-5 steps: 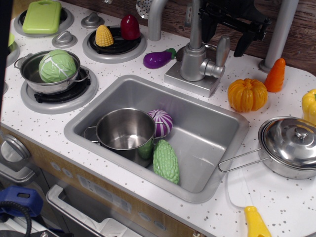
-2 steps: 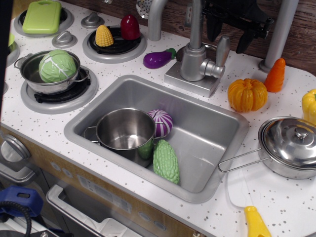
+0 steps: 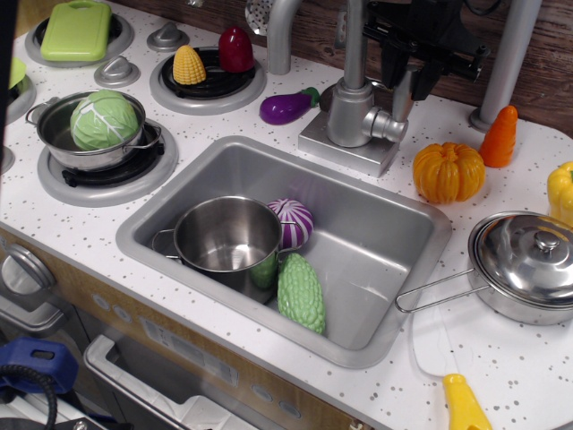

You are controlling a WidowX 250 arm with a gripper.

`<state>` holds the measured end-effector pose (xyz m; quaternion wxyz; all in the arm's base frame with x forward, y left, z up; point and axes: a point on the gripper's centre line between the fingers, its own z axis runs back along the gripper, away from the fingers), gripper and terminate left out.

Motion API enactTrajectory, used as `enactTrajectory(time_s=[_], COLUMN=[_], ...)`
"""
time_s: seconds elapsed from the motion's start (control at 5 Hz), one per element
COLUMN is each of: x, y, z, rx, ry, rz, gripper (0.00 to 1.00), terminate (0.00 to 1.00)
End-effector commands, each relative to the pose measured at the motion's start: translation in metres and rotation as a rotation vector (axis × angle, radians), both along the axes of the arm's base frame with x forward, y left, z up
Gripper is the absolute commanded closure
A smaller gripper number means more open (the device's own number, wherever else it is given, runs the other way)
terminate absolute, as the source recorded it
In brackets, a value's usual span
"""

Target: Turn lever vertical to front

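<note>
The lever [image 3: 402,101] is a silver-grey paddle standing upright on the right side of the faucet body [image 3: 351,115], joined to a short round stub [image 3: 386,124]. My black gripper [image 3: 406,82] comes down from the top of the view. Its two fingers stand on either side of the paddle's upper part and hide its tip. The fingers look closed against the paddle.
The tall spout pipe [image 3: 354,40] rises just left of the gripper. An orange pumpkin [image 3: 448,171] and a carrot [image 3: 500,136] lie to the right, a purple eggplant [image 3: 286,107] to the left. The sink [image 3: 376,233] in front holds a pot [image 3: 227,238] and vegetables. A lidded pan [image 3: 528,262] stands at the right.
The gripper has come down and left over the lever, and its fingers have narrowed from wide apart to closing on the paddle. The lever still stands upright.
</note>
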<state>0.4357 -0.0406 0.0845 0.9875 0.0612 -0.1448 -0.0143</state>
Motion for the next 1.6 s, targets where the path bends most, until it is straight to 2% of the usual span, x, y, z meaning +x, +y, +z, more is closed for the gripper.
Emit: enactTrajectory(time_s=[0.0,0.2,0.8,1.4], x=[-0.015,-0.029,-0.047,-0.052], y=[-0.006,-0.008,-0.019,-0.026], z=[0.019,0.011,-0.018,-0.042], rx=[-0.032,-0.071,-0.104,-0.13], ry=[-0.057,-0.019,-0.041,-0.062], rz=[0.088,0.138,0.191,0.205], gripper=[1.0,1.0,1.0,1.0], terminate=[0.0,0.0,0.0,0.0])
